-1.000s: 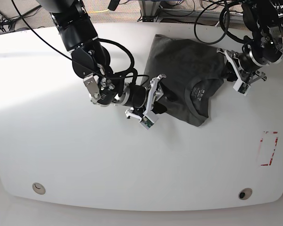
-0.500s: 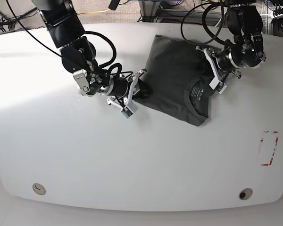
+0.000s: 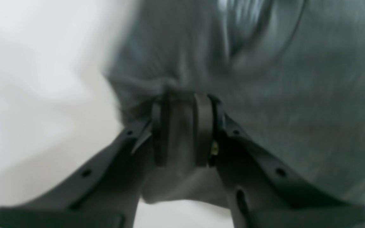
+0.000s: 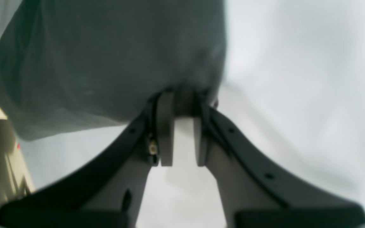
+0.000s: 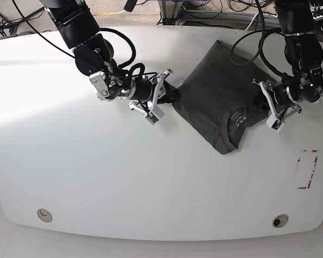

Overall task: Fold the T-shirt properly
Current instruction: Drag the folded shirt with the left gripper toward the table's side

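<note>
The dark charcoal-grey T-shirt point(image 5: 218, 88) lies folded into a compact slab on the white table point(image 5: 97, 172), with its neck label point(image 5: 238, 117) facing up near the front corner. My right gripper point(image 5: 169, 95), on the left of the base view, is shut on the shirt's left corner; the right wrist view shows its pads point(image 4: 165, 126) pinching the fabric edge point(image 4: 106, 63). My left gripper point(image 5: 262, 103), on the right of the base view, is shut on the shirt's right edge; the left wrist view shows fabric point(image 3: 265, 79) bunched between its pads point(image 3: 203, 126).
A red-outlined rectangle point(image 5: 307, 169) is marked on the table at the right. Two round holes point(image 5: 43, 215) point(image 5: 280, 221) sit near the front edge. Cables and frame parts point(image 5: 204, 8) lie beyond the table's back edge.
Both grippers have stayed shut on the shirt and dragged it to the right while turning it. The right-hand arm has dropped toward the front; the left-hand arm has moved up and right.
</note>
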You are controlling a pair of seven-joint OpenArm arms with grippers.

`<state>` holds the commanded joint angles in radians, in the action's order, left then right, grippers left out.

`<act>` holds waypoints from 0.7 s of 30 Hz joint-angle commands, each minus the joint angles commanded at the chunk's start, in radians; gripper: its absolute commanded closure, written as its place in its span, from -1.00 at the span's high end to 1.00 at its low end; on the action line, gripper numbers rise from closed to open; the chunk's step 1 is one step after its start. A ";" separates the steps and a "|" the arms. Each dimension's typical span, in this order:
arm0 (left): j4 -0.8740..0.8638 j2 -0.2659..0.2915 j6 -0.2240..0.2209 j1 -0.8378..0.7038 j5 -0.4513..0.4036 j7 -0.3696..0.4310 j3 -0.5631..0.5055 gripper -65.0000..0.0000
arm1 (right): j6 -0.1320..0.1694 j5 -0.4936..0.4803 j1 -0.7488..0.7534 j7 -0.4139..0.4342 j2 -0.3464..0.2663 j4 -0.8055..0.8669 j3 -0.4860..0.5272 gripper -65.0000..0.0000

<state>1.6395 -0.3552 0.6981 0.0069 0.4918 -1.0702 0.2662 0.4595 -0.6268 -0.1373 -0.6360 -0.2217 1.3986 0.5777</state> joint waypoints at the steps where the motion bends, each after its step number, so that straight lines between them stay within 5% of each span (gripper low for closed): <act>1: 0.037 0.000 0.000 0.000 0.000 0.000 0.003 -0.65 | 0.000 0.000 0.000 0.000 0.020 0.000 0.018 -0.70; 13: 0.207 0.032 0.000 -0.048 -0.006 0.000 0.052 -0.65 | 0.000 0.048 -0.037 -0.002 0.176 0.000 0.210 -0.70; 21: 0.207 0.103 0.000 -0.098 -0.005 0.008 0.054 -0.65 | 0.009 0.048 -0.026 -0.054 0.135 0.141 0.061 -0.70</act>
<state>1.8466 -0.2524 0.6981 -0.0913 0.4872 -1.0625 0.3199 0.4687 -0.5792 -0.1634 -0.6897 -0.0867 1.5397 0.6391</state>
